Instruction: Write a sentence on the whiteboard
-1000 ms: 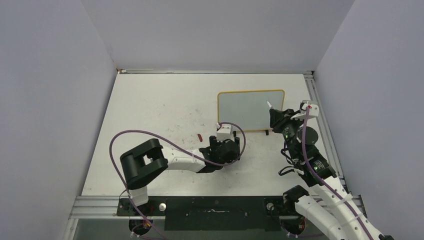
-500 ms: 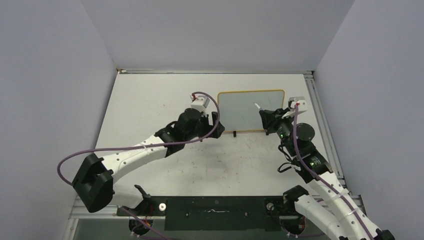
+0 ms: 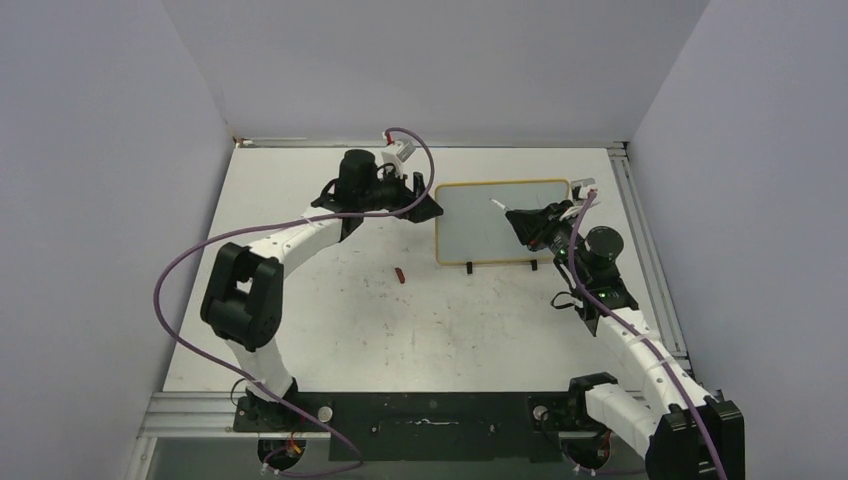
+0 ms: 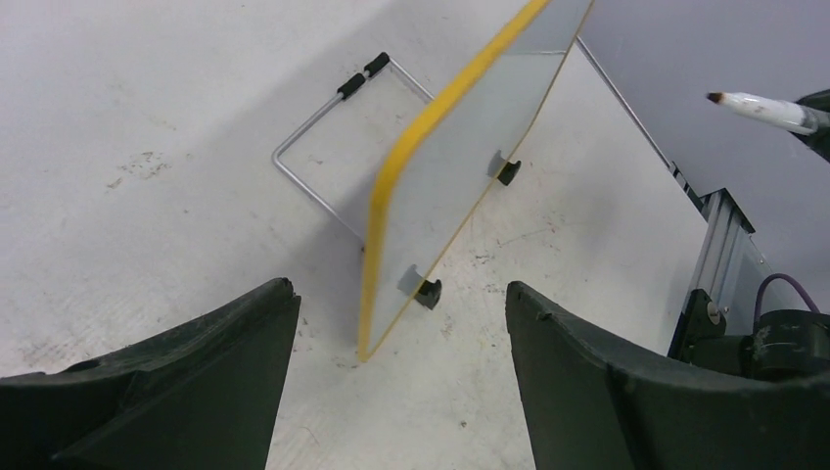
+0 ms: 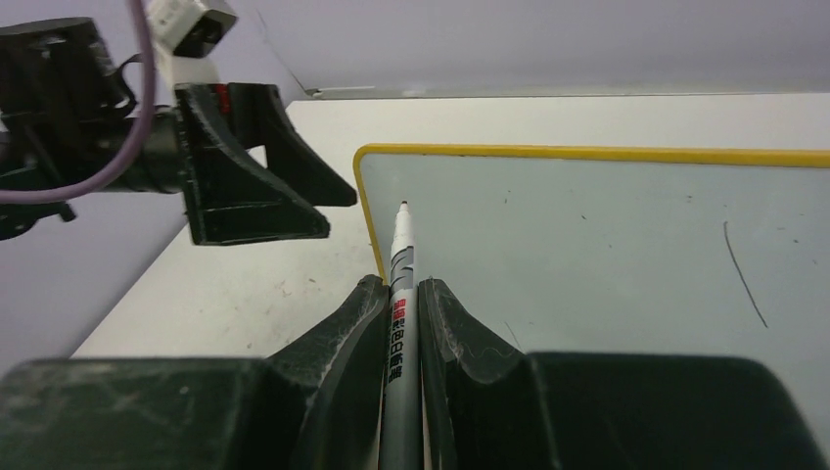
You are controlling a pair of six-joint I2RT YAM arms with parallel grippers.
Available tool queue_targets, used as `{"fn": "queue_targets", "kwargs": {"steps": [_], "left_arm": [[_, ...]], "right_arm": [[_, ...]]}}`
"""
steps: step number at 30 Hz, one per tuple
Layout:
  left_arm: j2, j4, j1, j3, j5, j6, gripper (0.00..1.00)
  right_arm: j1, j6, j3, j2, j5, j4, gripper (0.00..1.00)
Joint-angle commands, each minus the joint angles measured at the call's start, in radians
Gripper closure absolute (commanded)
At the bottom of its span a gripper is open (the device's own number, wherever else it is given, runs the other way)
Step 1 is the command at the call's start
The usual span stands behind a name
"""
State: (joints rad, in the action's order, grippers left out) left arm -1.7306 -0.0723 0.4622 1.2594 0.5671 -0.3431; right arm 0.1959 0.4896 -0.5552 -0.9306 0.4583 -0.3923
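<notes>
Your board [image 3: 480, 235] stands near the back of the tabletop [image 3: 330, 300], just right of centre, leaning back on a thin wire stand [image 4: 278, 157] with small black feet [image 4: 427, 290] under its lower edge, between your two arms. No sentence is on it yet. The right wrist view shows a pale face with one faint thin stroke [image 5: 744, 276] and nothing readable. Your left fingers [image 4: 196, 382] are spread wide and hold nothing, sitting just beside the board's left edge without touching it. Your right fingers [image 5: 343, 343] are clenched on the marker [image 5: 401, 294], gripping the barrel with the bare tip pointing at the upper left of the face. You cannot tell from these views whether the tip touches. A red cap [image 3: 400, 274] lies on the tabletop, near the board's lower left corner. Treat the board as light and stiff. It probably weighs too little to resist the pen, so a firm stroke may slide it on its feet or rock it back on the stand. The face looks slick, so take hold on the yellow frame at the left edge, pinching front and back, clear of the writing area. The marker barrel is thin and smooth and may twist under side load, so keep your strokes light.
</notes>
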Motion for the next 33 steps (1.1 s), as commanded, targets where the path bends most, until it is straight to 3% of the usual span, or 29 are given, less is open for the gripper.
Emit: {"fn": "queue_targets", "kwargs": {"steps": [1,5,10,21,30,33], "left_arm": [[-0.087,-0.146,-0.044,0.077,0.173,0.024,0.25],[-0.156,-0.160,-0.040,0.120,0.277,0.009,0.25],[-0.205,-0.174,-0.042,0.138,0.302,0.006,0.30],[-0.267,-0.250,-0.035,0.141,0.367,-0.039,0.62],[-0.239,-0.303,-0.019,0.036,0.395,0.001,1.00],[-0.221,-0.267,-0.006,0.005,0.372,0.053,1.00]], "right_arm": [[-0.004,0.007,0.005,-0.035,0.087,-0.198,0.95],[0.007,-0.021,-0.001,-0.076,0.056,-0.202,0.95],[0.047,-0.044,-0.021,-0.140,0.040,-0.226,0.95],[0.134,-0.075,-0.080,-0.248,-0.009,-0.252,0.95],[0.234,-0.189,-0.088,-0.203,-0.134,-0.150,0.95],[0.277,-0.202,-0.061,-0.169,-0.209,-0.157,0.95]]}}
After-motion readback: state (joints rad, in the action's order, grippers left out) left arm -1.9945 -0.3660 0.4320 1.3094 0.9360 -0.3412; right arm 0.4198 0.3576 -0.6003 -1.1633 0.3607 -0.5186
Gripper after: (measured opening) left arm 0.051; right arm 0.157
